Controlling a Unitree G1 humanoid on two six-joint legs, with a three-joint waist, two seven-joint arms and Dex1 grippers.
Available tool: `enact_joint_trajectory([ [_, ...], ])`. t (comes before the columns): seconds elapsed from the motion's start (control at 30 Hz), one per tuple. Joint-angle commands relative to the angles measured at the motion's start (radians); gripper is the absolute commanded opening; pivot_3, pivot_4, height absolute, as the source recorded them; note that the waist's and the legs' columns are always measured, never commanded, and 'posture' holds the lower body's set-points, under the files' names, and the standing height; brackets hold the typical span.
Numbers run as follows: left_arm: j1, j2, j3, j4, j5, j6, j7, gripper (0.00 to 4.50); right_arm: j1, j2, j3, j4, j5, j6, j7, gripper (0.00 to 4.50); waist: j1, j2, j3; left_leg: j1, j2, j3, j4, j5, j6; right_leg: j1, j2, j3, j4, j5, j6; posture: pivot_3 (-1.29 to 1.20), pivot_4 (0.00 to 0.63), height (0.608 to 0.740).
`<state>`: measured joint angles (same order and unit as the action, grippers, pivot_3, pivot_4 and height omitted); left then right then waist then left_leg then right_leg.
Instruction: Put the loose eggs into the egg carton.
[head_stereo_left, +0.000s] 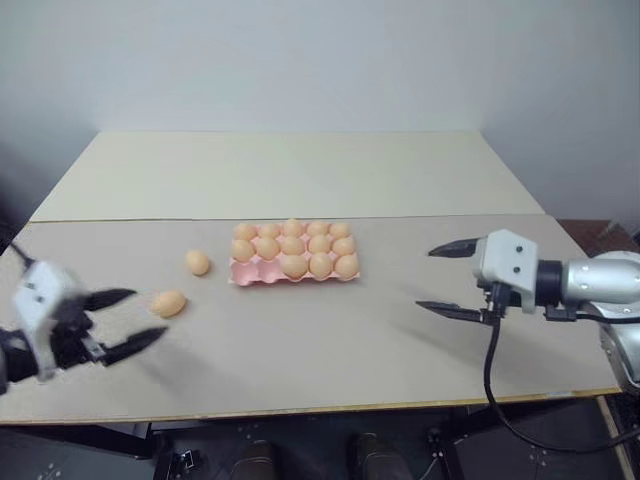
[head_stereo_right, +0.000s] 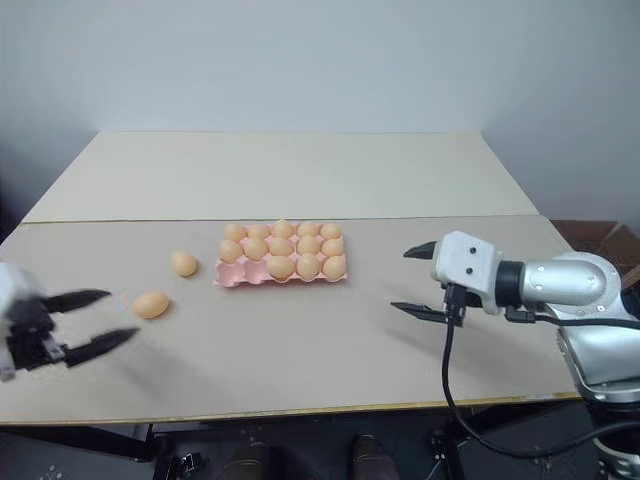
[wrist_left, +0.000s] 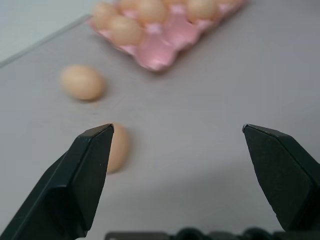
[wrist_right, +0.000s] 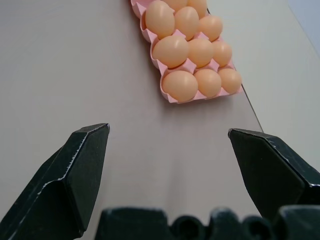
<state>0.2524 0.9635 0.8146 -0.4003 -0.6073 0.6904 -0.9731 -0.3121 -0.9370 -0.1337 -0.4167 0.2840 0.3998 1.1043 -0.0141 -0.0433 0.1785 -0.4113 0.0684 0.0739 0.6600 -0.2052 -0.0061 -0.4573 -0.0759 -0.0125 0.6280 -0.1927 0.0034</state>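
Two loose eggs lie on the grey desk (head_stereo_left: 330, 350), to the left of the pink egg carton (head_stereo_left: 243, 273), whose near-left cups look empty while the rest hold eggs. The nearer egg (head_stereo_left: 169, 303) sits just ahead of the left end effector (head_stereo_left: 128, 320), at about one o'clock from its fingertips, long axis running roughly nine to three in the head view. The farther egg (head_stereo_left: 197, 263) lies beyond it, toward twelve o'clock and just beside the carton's left edge.

The left end effector is released, its jaws spread wide, holding and touching nothing. The right end effector (head_stereo_left: 449, 281) hovers well apart to the carton's right, at about four o'clock from it, also wide open and empty.

The left arm is plainly nearer both eggs, so the next pick likely falls to it.
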Motion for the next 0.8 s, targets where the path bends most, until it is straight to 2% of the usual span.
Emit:
enact_joint_trajectory([
  [0.03,0.035,0.028,0.135,0.017,-0.012,0.028,-0.041,4.50,-0.004,-0.001,-0.044,-0.049,0.029,0.017,-0.045,4.46,-0.002,0.000,0.000,0.000,0.000,0.000,0.000,0.000,0.000,0.000,0.000,0.000,0.000,0.000,0.000,0.00,0.150,0.740],
  [0.13,0.063,0.041,0.182,0.028,-0.018,0.030,-0.084,4.50,-0.010,0.000,-0.032,-0.045,0.028,0.017,-0.069,4.46,0.000,0.000,0.000,0.000,0.000,0.001,0.000,0.000,-0.001,0.000,-0.001,0.000,0.000,0.000,0.000,0.00,0.150,0.740],
  [0.33,0.102,0.046,0.155,0.033,0.021,0.002,-0.119,4.50,-0.027,-0.001,-0.012,-0.028,0.030,0.008,-0.082,4.46,0.004,0.000,0.000,0.000,0.000,0.001,0.000,-0.004,-0.007,0.000,-0.001,-0.001,-0.001,0.000,0.000,0.00,0.150,0.740],
  [0.43,0.089,0.036,0.064,0.046,0.072,-0.054,-0.098,4.50,-0.035,0.001,-0.004,-0.020,0.031,0.007,-0.086,4.46,0.004,0.000,0.000,0.000,0.000,0.001,0.000,-0.004,-0.007,0.000,-0.001,0.000,-0.001,0.000,0.000,0.00,0.150,0.740],
  [0.6,-0.072,-0.013,-0.170,0.141,0.139,-0.114,0.017,4.50,-0.038,0.009,0.024,-0.039,0.016,0.008,-0.101,4.46,0.010,-0.001,0.000,0.000,0.000,0.001,0.000,-0.004,-0.007,0.000,0.000,0.000,0.000,0.000,0.000,0.00,0.150,0.740],
  [0.8,-0.213,-0.050,-0.330,0.284,0.187,-0.220,0.023,4.50,-0.056,-0.010,0.012,-0.061,0.022,0.034,-0.119,4.46,0.006,-0.001,-0.001,-0.003,0.000,0.002,0.000,0.000,0.000,-0.001,0.000,0.000,-0.001,0.000,0.000,0.00,0.150,0.740],
])
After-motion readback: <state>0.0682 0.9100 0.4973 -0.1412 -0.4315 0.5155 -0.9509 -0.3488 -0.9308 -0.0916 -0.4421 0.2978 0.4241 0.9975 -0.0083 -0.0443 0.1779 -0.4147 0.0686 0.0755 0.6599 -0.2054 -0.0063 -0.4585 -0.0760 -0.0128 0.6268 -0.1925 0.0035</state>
